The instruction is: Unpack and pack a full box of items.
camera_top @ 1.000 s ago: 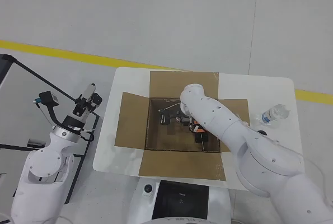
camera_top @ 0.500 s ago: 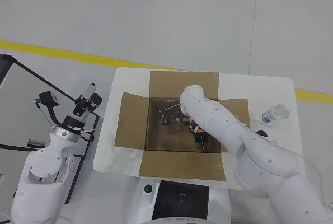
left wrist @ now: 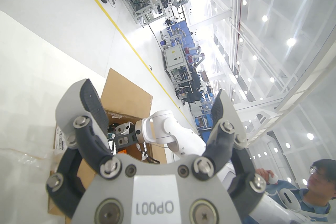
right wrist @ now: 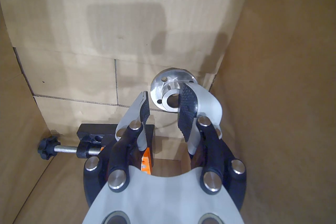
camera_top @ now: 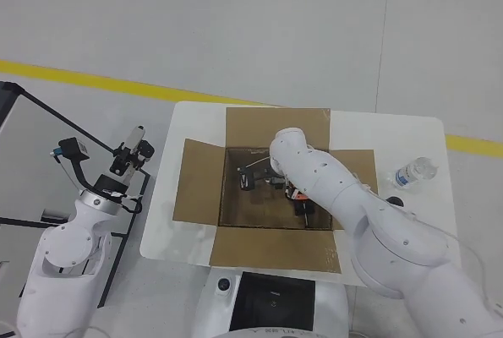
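An open cardboard box [camera_top: 199, 182] sits on the white table [camera_top: 403, 135]. My right gripper [right wrist: 164, 109] is down inside it, open, with nothing gripped. Its fingertips [right wrist: 187, 104] are just in front of a silver metal flange [right wrist: 168, 89] that lies on the box floor by a side wall [right wrist: 275, 78]. Beneath the gripper lies a black and orange clamp [right wrist: 88, 131] with a screw knob [right wrist: 47, 147]. From above, the right gripper [camera_top: 273, 180] is in the box's far half, with the clamp [camera_top: 300, 198] partly under the arm. My left gripper [left wrist: 155, 93] is open and empty, raised off the table's left side [camera_top: 137, 145].
A clear plastic bottle [camera_top: 413, 172] lies on the table to the right of the box, with a small dark object [camera_top: 395, 201] near it. The box flaps [camera_top: 276, 247] are folded out flat on all sides. Bare table lies behind the bottle.
My right arm has shifted slightly to the left inside the box. The left arm has not moved.
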`<state>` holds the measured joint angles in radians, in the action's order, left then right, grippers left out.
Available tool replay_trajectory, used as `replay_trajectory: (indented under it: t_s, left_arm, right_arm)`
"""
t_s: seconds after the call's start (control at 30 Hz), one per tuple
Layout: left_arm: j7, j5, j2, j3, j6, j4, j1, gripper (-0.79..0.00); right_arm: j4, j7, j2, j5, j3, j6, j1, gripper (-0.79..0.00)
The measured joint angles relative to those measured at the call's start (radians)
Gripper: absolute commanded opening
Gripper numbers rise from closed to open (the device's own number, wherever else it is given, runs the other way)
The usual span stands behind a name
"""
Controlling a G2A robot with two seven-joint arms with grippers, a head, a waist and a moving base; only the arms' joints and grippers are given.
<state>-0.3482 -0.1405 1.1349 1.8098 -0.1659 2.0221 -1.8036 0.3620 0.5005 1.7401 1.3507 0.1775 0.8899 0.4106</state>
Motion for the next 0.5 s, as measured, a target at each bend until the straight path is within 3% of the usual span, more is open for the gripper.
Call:
replay_trajectory:
  t_s: [0.5]
  left_arm:
    - [0.000,0.000,0.000,0.000,0.000,0.000,0.000,0.000]
  right_arm:
    - [0.015,0.043,0.000,0.049,0.010,-0.054,0.007,-0.523]
